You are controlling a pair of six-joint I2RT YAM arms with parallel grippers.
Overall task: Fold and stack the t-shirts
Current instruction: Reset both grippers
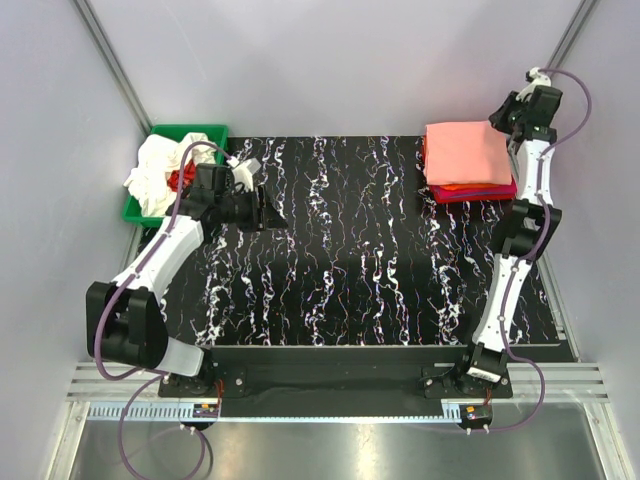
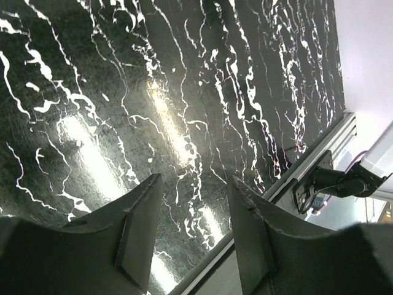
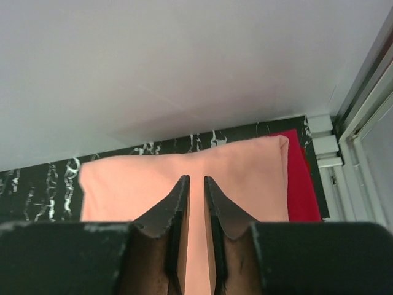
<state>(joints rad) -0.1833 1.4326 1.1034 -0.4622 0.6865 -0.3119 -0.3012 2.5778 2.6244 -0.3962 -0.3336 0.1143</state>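
A folded salmon-pink t-shirt tops the stack at the back right of the mat, with orange and magenta edges showing under it. In the right wrist view the salmon shirt lies below the fingers and a red one sticks out beside it. My right gripper hovers over the stack's right side, jaws only narrowly apart with nothing between them. My left gripper is open and empty over the bare mat, next to the bin. A white t-shirt and a red one lie crumpled in the bin.
The green bin sits at the back left, on the black marbled mat. Grey walls close in the back and both sides. The mat's near edge and metal rail show in the left wrist view.
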